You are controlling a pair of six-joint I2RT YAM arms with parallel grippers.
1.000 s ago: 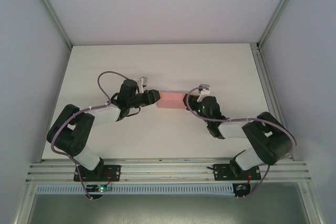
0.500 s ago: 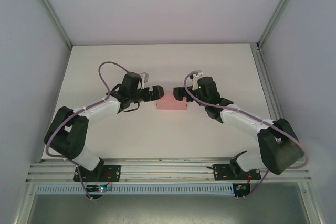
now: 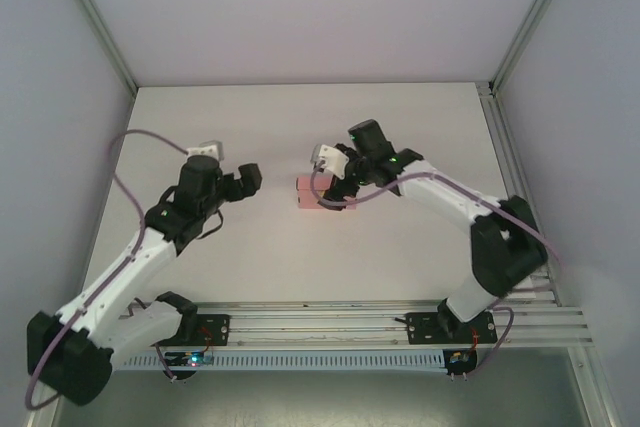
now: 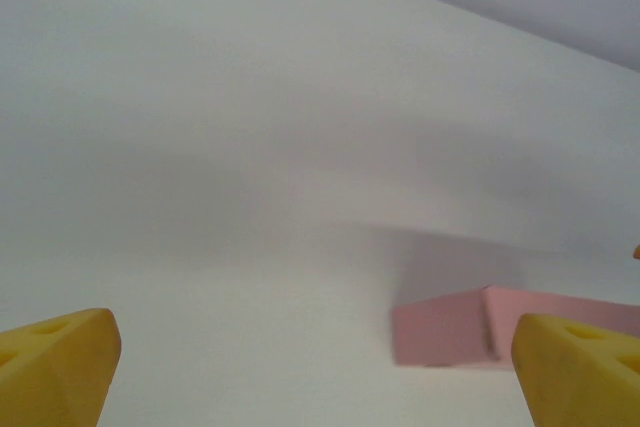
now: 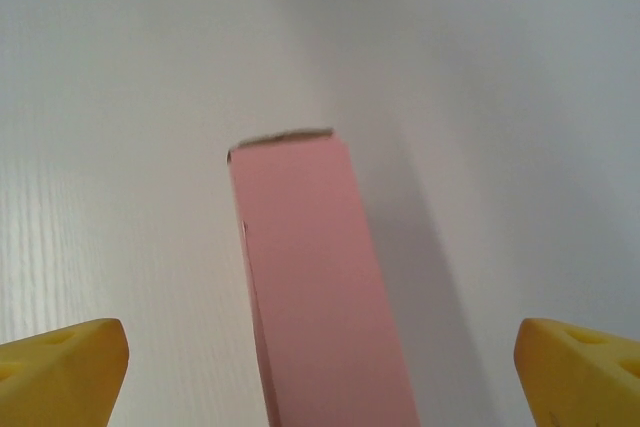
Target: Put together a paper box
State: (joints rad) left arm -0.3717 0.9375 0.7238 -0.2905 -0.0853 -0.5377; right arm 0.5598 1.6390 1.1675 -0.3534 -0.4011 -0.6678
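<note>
Paper box (image 5: 312,277) | between spread jaws | right end effector (image 5: 320,372)

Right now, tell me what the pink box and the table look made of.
Paper box: thin matte pink card, judging by crisp folds and a thin raw end edge. Table: white, matte, finely ribbed surface; perhaps laminate or plastic sheet.

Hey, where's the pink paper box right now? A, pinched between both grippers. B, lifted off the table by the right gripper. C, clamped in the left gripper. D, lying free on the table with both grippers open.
D: the paper box lies on the table. The right gripper has its yellow fingers spread wide on either side without touching it, and the left gripper is open, off to one side.
</note>
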